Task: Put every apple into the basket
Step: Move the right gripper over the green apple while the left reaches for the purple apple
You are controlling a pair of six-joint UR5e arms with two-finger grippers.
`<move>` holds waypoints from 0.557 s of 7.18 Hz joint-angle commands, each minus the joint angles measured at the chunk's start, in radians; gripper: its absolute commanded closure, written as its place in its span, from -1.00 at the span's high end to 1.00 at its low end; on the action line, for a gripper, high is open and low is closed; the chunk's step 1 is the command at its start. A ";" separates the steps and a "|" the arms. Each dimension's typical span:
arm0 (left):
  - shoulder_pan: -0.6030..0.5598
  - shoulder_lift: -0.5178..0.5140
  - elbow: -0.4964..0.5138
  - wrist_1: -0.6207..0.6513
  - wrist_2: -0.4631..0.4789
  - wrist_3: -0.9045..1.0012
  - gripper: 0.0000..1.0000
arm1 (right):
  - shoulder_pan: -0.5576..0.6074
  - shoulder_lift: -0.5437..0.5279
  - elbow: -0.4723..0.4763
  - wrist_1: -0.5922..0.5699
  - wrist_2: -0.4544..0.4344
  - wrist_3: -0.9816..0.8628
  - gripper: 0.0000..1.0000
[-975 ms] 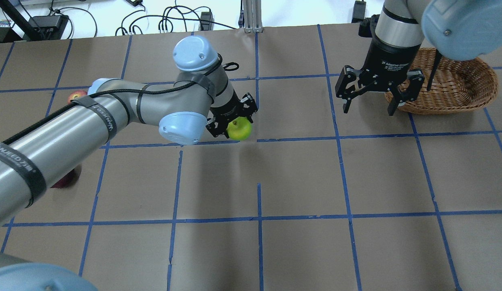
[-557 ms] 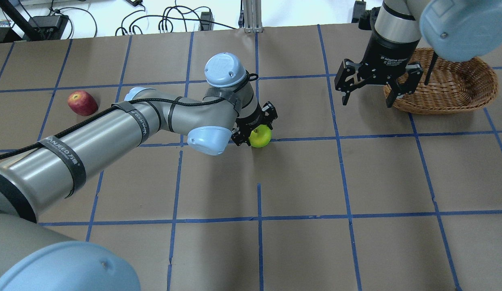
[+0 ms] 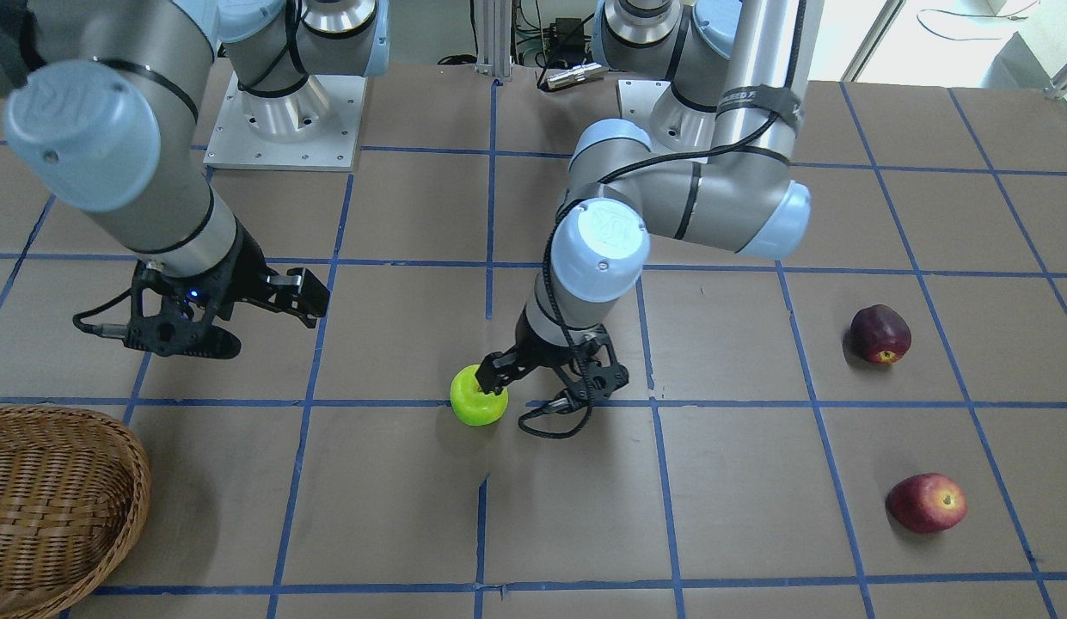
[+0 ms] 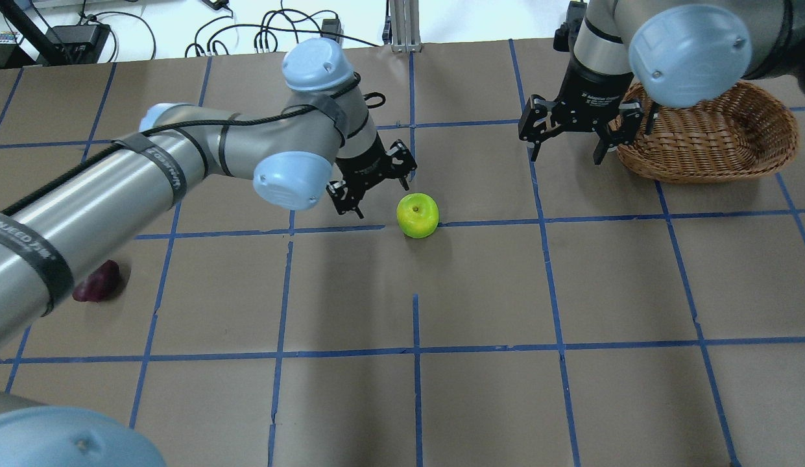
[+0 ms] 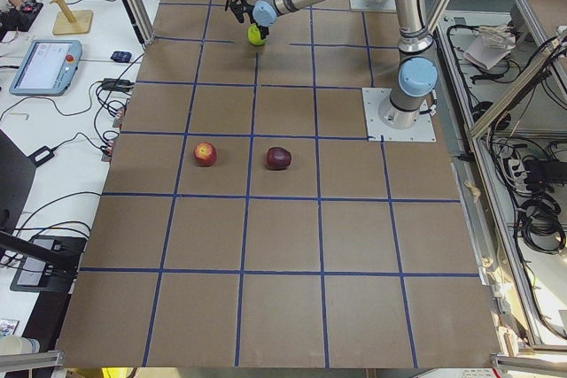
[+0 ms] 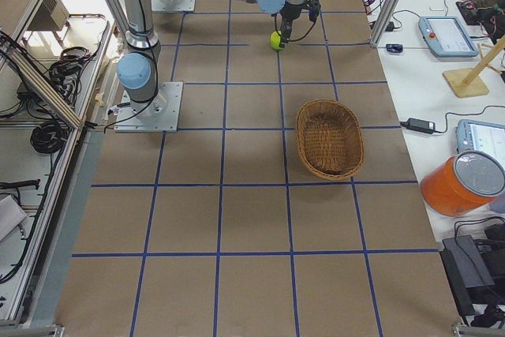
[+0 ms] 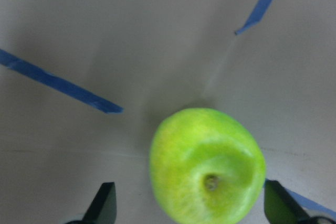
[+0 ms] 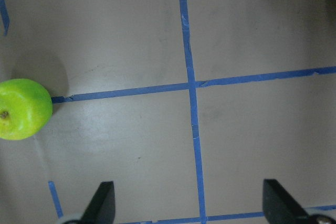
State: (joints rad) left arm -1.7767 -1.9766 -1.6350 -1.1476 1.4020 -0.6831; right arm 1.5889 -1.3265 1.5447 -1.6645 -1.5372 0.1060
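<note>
The lime-green apple (image 4: 418, 215) sits on the table near a blue tape crossing, free of both grippers; it also shows in the front view (image 3: 478, 395). My left gripper (image 4: 374, 183) is open and empty, just left of it. In the left wrist view the green apple (image 7: 207, 166) lies below and between the open fingertips (image 7: 102, 205). My right gripper (image 4: 566, 144) is open and empty, left of the wicker basket (image 4: 700, 170). The maroon apple (image 3: 879, 334) and the red apple (image 3: 926, 502) lie on the table's left side. The basket (image 3: 131, 503) holds no apples.
In the overhead view my left arm hides the red apple and part of the maroon apple (image 4: 96, 283). The right wrist view shows the green apple (image 8: 23, 109) at its left edge. The brown table is marked with blue tape lines (image 4: 415, 353). Cables lie beyond the far edge.
My left gripper has opened and let go of the green apple, which now rests on the table, and has drawn back to the left. My right gripper has shifted left, away from the basket.
</note>
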 commanded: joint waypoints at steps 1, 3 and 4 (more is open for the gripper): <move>0.190 0.103 0.017 -0.226 0.141 0.455 1.00 | 0.106 0.053 0.005 -0.107 0.003 0.044 1.00; 0.371 0.140 0.003 -0.225 0.219 0.835 1.00 | 0.198 0.117 0.008 -0.202 0.084 0.223 1.00; 0.472 0.137 -0.003 -0.224 0.218 0.984 1.00 | 0.224 0.133 0.008 -0.218 0.104 0.251 1.00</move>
State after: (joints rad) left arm -1.4281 -1.8454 -1.6308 -1.3710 1.6054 0.0938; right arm 1.7680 -1.2198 1.5512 -1.8508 -1.4738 0.2986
